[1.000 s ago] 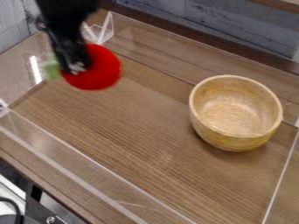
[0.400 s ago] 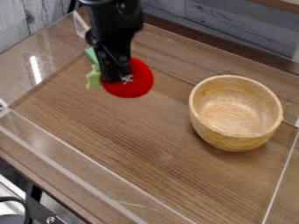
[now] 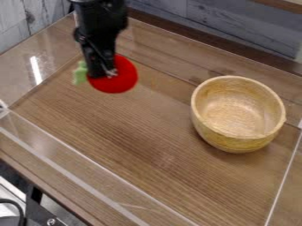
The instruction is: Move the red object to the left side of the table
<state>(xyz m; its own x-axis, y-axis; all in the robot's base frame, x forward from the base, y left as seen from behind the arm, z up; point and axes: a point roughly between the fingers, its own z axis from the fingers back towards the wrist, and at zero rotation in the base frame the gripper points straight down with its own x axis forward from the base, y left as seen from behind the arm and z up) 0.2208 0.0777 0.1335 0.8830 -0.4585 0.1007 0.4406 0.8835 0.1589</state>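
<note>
One wooden bowl (image 3: 239,112) sits near the right edge of the table (image 3: 130,168). Farther back, toward the far-left corner, the gripper (image 3: 101,67) points steeply down from a black arm, jaws pinched on the red object (image 3: 115,77), green leaf at left.

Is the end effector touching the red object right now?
Touching. The camera view shows the end effector shut on the red object, its fingertips overlapping the fruit's upper left with no gap visible.

Wooden bowl (image 3: 239,113) blocking right side, bare table (image 3: 130,154) left and front
</note>
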